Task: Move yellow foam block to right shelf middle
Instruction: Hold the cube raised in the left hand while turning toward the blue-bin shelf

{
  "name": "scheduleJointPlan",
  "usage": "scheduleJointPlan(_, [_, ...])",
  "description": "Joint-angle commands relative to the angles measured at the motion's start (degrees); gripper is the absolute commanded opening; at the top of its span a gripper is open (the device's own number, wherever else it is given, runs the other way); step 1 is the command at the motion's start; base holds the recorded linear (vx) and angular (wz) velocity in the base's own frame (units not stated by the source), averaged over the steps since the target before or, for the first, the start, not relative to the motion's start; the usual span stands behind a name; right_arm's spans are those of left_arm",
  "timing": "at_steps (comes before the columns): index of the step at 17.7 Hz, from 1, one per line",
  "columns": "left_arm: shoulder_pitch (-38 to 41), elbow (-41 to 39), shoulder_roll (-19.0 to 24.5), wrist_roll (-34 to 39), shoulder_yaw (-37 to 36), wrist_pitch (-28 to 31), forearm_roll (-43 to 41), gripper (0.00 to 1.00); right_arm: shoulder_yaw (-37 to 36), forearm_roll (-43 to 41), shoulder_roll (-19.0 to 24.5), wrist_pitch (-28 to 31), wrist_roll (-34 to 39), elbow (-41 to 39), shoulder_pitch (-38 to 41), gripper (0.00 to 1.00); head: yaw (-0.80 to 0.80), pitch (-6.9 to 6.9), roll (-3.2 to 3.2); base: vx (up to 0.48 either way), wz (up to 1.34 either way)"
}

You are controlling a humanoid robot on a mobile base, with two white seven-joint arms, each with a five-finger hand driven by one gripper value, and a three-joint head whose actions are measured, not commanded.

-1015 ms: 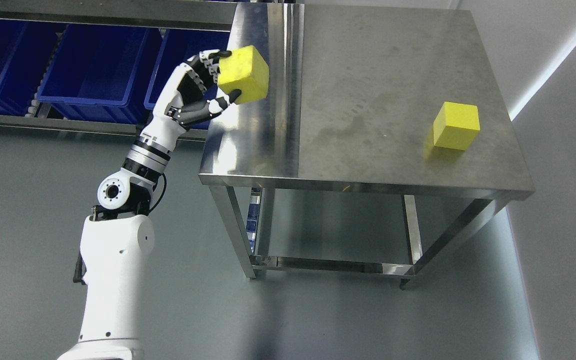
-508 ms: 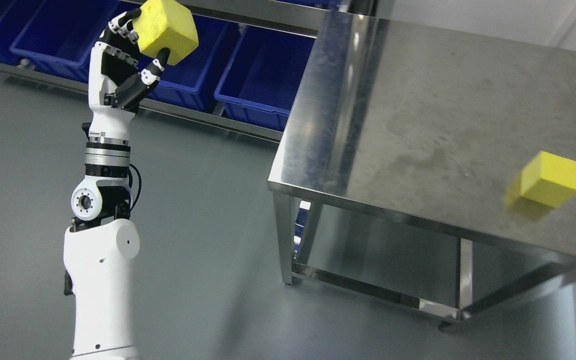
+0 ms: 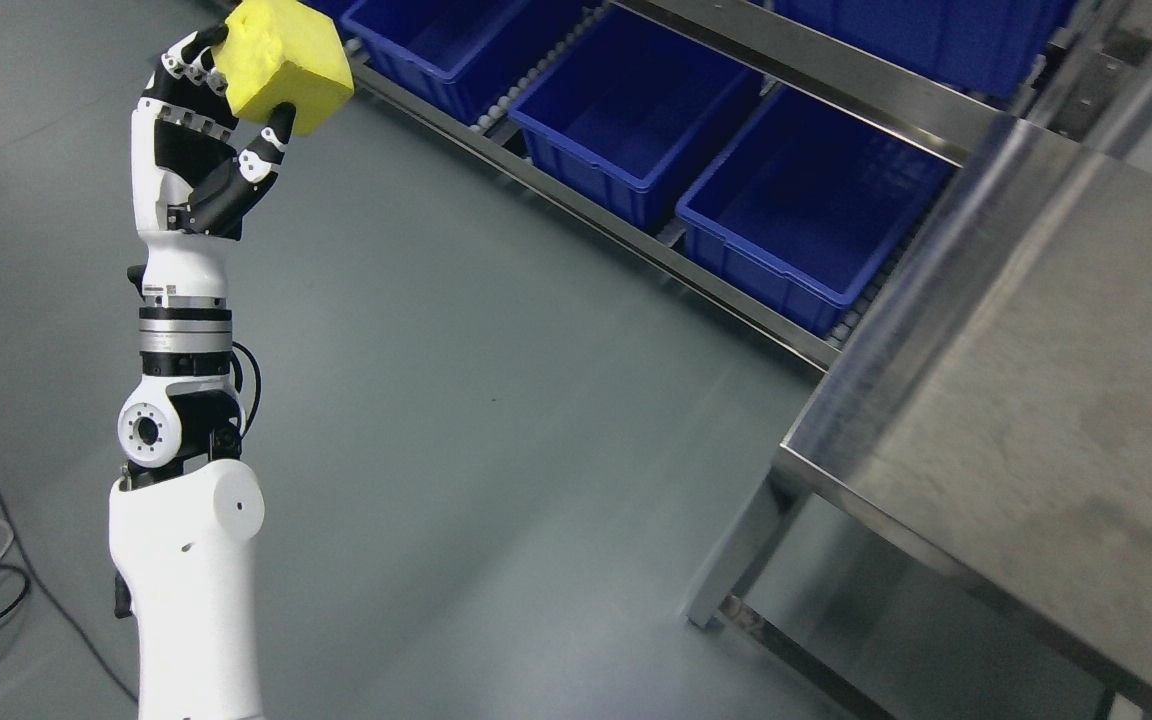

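while raised, left hand (image 3: 198,130) grips yellow foam block (image 3: 283,62) (fingers (image 3: 271,140) curled)

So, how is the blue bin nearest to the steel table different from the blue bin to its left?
The blue bin nearest the steel table shows whole, its right edge beside the tabletop; the bin to its left shows whole too. The nearer bin also sits lower in the picture. Both are deep blue, rectangular, open-topped, show nothing inside, and rest on the same shelf rail.
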Motion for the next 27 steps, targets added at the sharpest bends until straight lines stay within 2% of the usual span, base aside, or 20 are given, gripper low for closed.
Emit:
scheduleJointPlan(1, [1.1, -2.8, 0.8, -0.1, 1.8, 0.0, 0.2, 0.32, 0.0, -0.1, -1.0, 0.0, 0.0, -1.0, -0.2, 1.00, 0.00, 0.00, 0.00, 0.108, 0.69])
scheduleJointPlan(10, [3.4, -3.4, 0.8, 0.1, 0.0, 0.2, 0.1, 0.32, 0.0, 0.0, -1.0, 0.0, 0.0, -1.0, -0.1, 1.00, 0.00, -0.01, 0.00, 0.126, 0.63])
scheduleJointPlan(17, [5.0, -3.4, 0.8, 0.6, -11.3, 0.8, 0.0, 0.32, 0.0, 0.0, -1.0, 0.0, 0.0, -1.0, -0.1, 1.00, 0.00, -0.01, 0.00, 0.148, 0.42])
scheduleJointPlan(22, [5.6, -3.4, 0.8, 0.5, -15.6, 2.4, 0.0, 0.32, 0.0, 0.0, -1.0, 0.0, 0.0, -1.0, -0.2, 1.00, 0.00, -0.01, 0.00, 0.195, 0.22])
scheduleJointPlan(27, [7.1, -4.7, 0.8, 0.4, -16.9, 1.8, 0.0, 0.32, 0.0, 0.0, -1.0, 0.0, 0.0, -1.0, -0.2, 1.00, 0.00, -0.01, 0.00, 0.229, 0.05])
